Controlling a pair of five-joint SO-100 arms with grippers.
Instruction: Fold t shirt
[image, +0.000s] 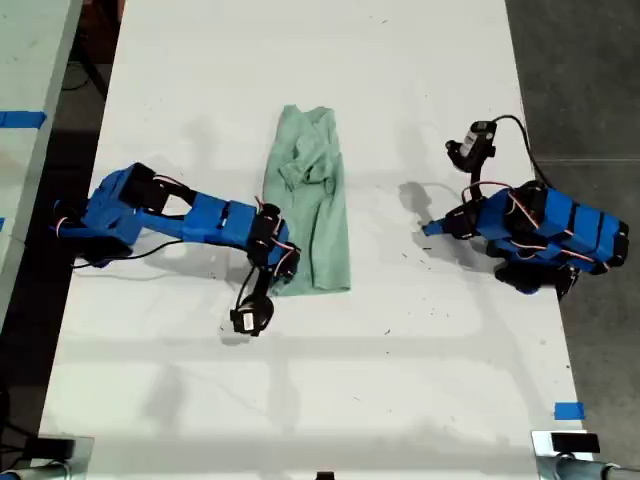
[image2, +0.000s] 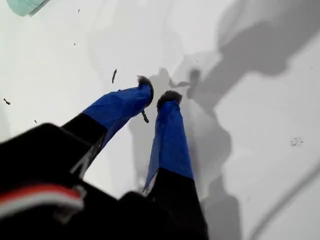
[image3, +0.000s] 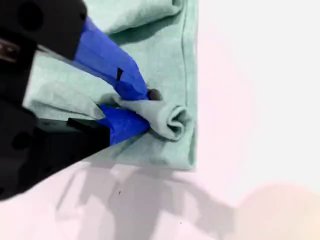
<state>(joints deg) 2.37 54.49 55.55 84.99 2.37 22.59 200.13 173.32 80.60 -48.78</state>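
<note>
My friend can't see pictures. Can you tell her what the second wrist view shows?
My second pincer, with blue fingers, pinches a rolled-up bunch of the wrinkled pale mint-green cloth t-shirt near its hem. The shirt lies on a plain white table.

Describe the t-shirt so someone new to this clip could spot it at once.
On the white table, look near the middle, beside the arm at the exterior view's left. The t shirt is a long, narrow, wrinkled mint-green cloth, the only fabric there, pinched by my second gripper.
</note>
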